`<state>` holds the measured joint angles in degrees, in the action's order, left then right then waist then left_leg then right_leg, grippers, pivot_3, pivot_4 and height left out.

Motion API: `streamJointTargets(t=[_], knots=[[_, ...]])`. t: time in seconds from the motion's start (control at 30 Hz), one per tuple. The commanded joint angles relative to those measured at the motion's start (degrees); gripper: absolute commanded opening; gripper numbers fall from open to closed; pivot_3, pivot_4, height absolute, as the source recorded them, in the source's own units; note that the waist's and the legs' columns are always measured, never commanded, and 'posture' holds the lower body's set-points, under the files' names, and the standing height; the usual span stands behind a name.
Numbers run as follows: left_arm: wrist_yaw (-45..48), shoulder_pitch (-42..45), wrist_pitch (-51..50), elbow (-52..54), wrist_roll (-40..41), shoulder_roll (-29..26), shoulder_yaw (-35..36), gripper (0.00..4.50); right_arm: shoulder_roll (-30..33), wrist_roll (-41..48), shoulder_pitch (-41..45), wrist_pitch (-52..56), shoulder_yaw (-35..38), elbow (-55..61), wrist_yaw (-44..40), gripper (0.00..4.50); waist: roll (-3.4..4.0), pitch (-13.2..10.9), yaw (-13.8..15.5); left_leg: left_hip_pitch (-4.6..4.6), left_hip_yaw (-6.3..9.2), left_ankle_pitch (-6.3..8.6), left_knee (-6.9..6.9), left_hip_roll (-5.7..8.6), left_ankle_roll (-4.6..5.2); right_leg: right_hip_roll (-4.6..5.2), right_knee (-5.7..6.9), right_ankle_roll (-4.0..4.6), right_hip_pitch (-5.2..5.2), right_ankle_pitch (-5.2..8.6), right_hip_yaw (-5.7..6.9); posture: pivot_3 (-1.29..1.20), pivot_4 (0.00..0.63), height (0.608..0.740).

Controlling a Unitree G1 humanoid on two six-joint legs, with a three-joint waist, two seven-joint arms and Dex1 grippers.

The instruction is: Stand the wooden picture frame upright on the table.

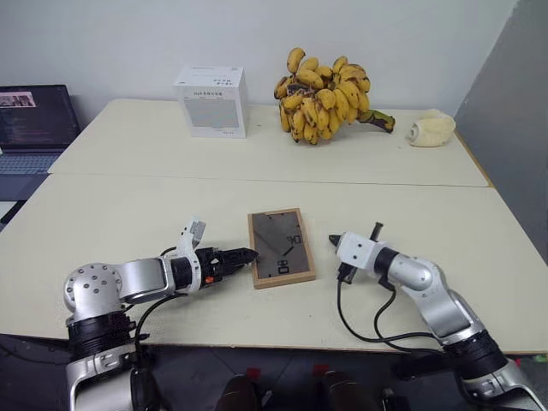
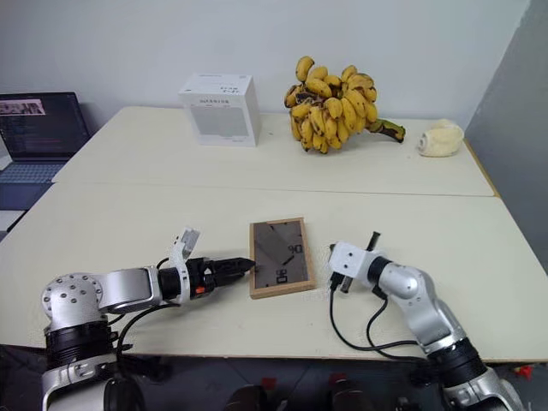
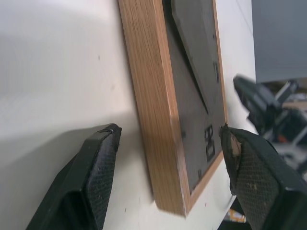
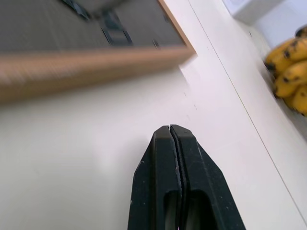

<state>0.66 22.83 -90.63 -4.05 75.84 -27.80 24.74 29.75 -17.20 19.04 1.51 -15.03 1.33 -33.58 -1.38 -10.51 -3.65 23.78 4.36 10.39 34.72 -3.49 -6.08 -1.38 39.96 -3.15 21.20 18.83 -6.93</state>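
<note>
The wooden picture frame lay flat, back panel up, on the near part of the tabletop, its long axis running near to far. It sat between the two hands. The left hand, fingers spread, was at the frame's left edge near its near corner, one finger to either side of that edge. The right hand, fingers pressed together and holding nothing, stood just right of the frame. The left looked nearer.

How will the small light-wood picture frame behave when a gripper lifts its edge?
The small light-wood picture frame looks rigid, so it probably tilts as one piece. Lying flat, back up, on the smooth cream table, it may slide. Once upright, it could tip easily.
</note>
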Motion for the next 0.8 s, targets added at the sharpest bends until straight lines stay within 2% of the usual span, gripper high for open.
streamJointTargets(t=[0.03, 0.2, 0.5, 0.67, 0.8], knots=[[-2.69, -3.03, -1.87, -0.81, 3.47, -2.18, -4.47, 3.50, 1.45, -0.48, -0.96, -3.16, 0.27, -1.52, 0.49, 0.00, -0.01, 0.01, 0.03, 0.00, 0.00, 0.00, 0.00, 0.01, 0.00, 0.00, 0.00, 0.00, 0.00, 0.00, 0.00, 0.00, 0.150, 0.740], [-5.03, -0.92, -1.87, -3.54, 4.36, -1.86, -4.46, 3.50, 0.17, -1.48, -2.01, -4.82, -1.92, -3.99, 1.50, 0.00, -0.01, 0.01, 0.11, 0.01, -0.01, 0.00, 0.00, 0.03, 0.00, 0.01, -0.03, 0.00, 0.00, 0.01, -0.01, 0.00, 0.150, 0.740], [-6.43, 1.35, -1.87, -5.57, 3.66, 1.02, -6.20, 3.50, -10.04, -3.35, 1.59, -0.88, -6.67, -0.93, 3.37, 0.00, 0.02, 0.16, 0.66, -0.02, 0.00, -0.01, 0.05, 0.06, -0.01, 0.02, -0.03, -0.02, -0.05, 0.00, 0.00, 0.00, 0.150, 0.740], [-6.20, 2.61, -1.87, -6.92, 2.25, 1.91, -6.07, 3.50, -12.25, -3.45, 2.86, 2.17, -6.54, 1.71, 3.18, 0.00, 0.02, 0.16, 1.42, 0.03, 0.02, -0.01, 0.06, 0.13, -0.01, 0.12, -0.08, -0.03, -0.05, 0.00, 0.03, 0.00, 0.150, 0.740], [-5.60, 3.42, -1.87, -7.97, 1.14, 2.30, -5.69, 3.50, -11.62, -3.30, 2.98, 3.19, -5.94, 1.48, 2.93, 0.00, 0.02, 0.16, 1.83, 0.02, 0.03, -0.01, 0.06, 0.14, -0.01, 0.12, -0.08, -0.03, -0.05, 0.01, 0.04, 0.00, 0.150, 0.740]])
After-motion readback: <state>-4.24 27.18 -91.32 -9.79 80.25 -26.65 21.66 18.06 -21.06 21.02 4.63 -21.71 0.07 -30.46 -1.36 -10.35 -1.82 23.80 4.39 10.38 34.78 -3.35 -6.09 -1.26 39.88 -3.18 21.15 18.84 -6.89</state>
